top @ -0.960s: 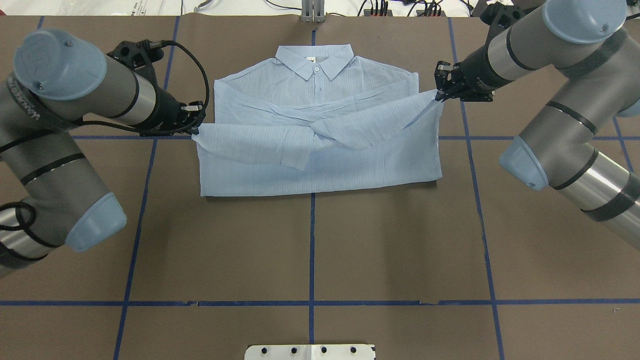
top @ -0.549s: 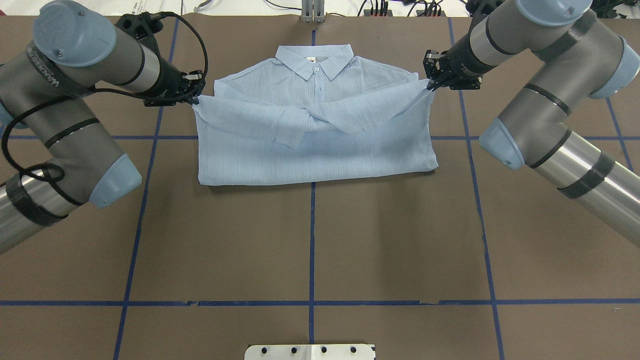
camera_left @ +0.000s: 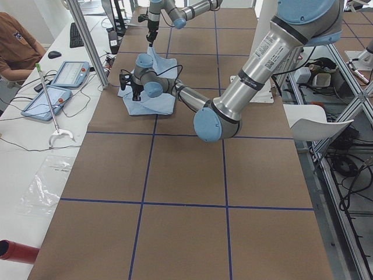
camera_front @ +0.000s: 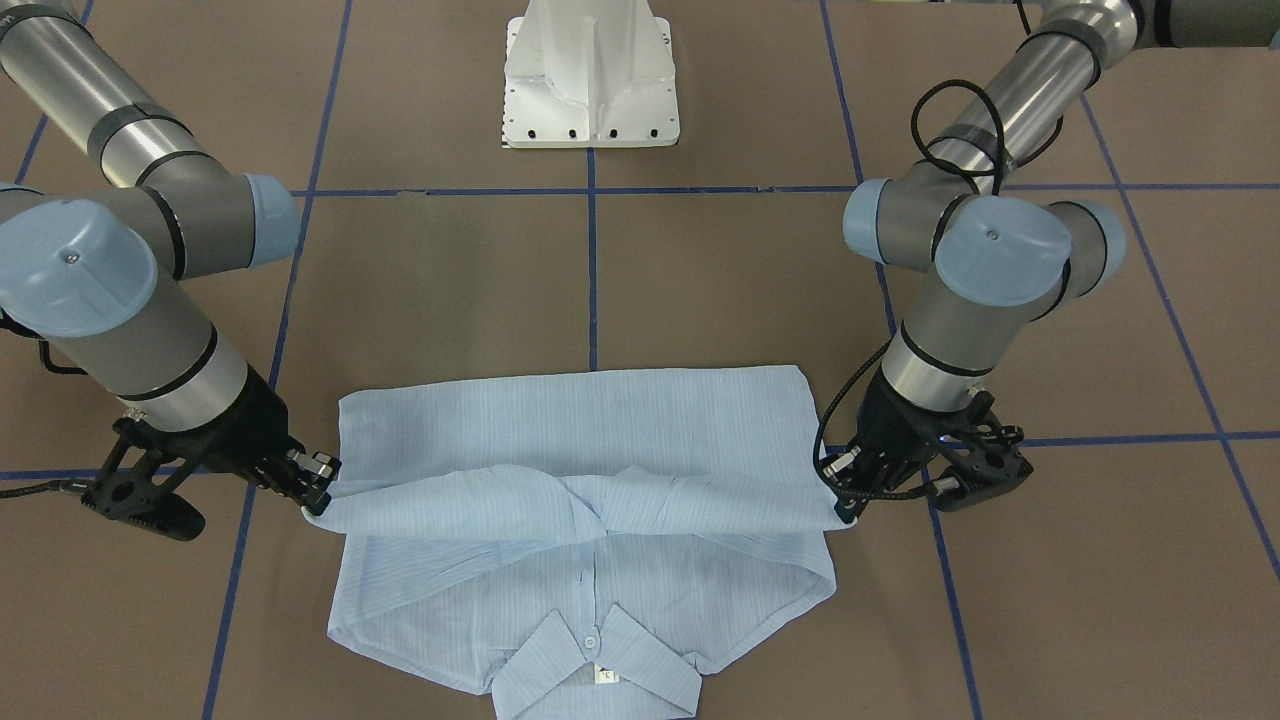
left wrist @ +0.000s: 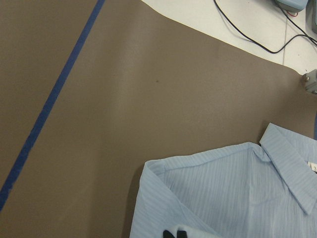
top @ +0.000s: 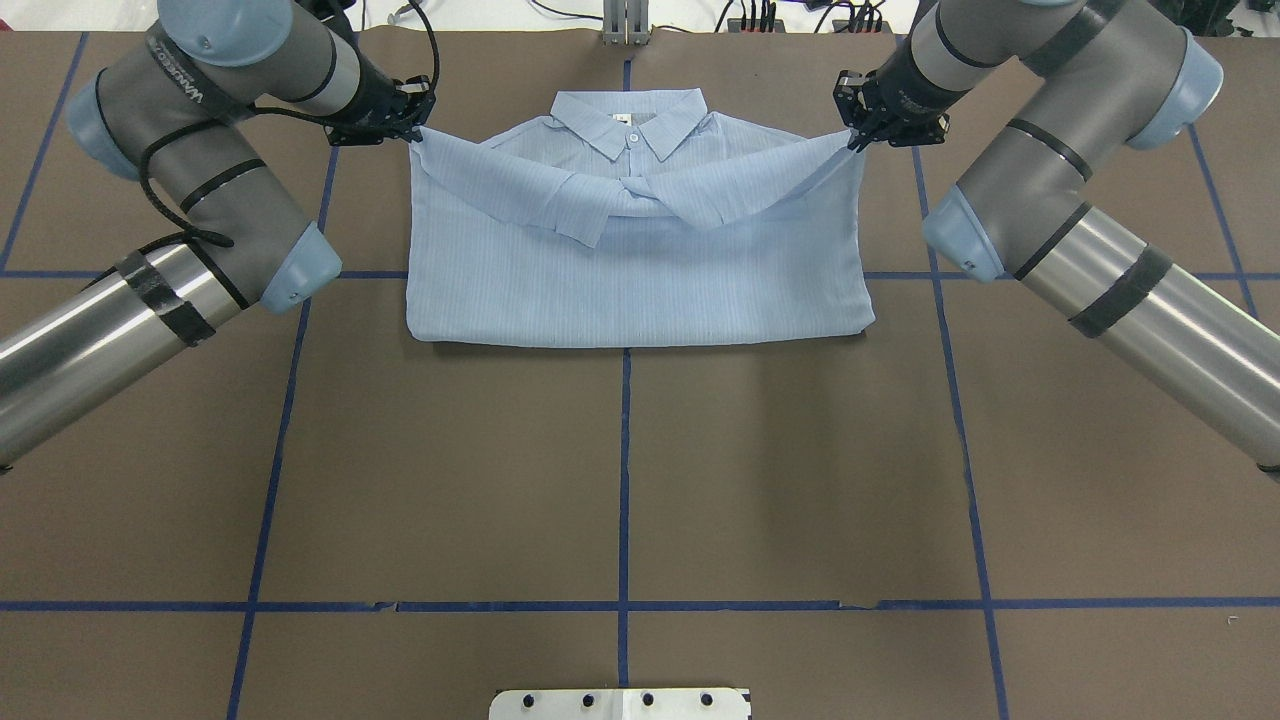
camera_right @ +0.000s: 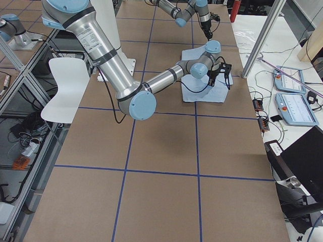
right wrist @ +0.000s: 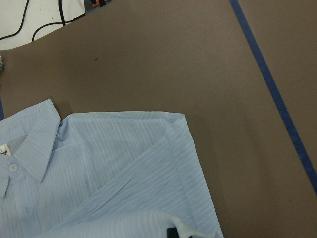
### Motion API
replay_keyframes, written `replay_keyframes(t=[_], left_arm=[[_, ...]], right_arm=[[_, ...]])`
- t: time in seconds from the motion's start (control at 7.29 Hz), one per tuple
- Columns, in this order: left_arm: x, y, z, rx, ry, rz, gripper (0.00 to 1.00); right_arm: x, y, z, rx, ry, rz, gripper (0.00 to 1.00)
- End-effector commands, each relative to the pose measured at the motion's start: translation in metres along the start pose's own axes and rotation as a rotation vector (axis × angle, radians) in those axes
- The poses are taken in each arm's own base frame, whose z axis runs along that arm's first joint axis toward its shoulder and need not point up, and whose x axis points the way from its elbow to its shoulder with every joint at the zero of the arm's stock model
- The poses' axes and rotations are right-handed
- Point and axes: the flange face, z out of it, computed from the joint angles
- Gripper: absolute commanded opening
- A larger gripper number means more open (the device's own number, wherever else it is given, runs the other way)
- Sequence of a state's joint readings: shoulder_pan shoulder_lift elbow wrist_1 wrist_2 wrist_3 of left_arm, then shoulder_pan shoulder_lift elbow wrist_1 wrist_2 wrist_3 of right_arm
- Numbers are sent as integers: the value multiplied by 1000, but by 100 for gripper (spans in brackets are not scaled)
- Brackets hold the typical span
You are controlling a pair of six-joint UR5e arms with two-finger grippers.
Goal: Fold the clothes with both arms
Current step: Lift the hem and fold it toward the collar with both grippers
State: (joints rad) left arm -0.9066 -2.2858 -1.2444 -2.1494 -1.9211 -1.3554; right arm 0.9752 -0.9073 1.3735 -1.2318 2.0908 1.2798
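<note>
light blue striped shirt [top: 640, 290] lies at upper middle of the overhead frame on the brown-papered table [top: 620, 480], collar toward the top edge; left gripper [top: 413, 130] pinches its lifted upper-left corner; right gripper [top: 855, 142] pinches the upper-right corner; fabric drapes between them

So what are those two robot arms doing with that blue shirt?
They're folding it. The left gripper and right gripper each pinch one corner of the shirt, holding its lower half doubled up toward the collar. Neither corner has been let go yet.
</note>
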Motion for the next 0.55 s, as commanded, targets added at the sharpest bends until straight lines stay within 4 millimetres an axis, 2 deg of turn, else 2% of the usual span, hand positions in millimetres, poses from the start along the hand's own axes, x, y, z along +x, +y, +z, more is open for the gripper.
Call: replay_keyframes(t=[0.0,0.27,0.41], left_arm=[[-9,-17,17,13,-1,-6,0],[-16,-28,13,26,-6,-15,0],[-18,-27,14,25,-9,-15,0]], right_arm=[[-20,-21,8,4,20,-1,0],[-23,-29,25,5,56,-24,0],[-23,-29,31,0,63,-24,0]])
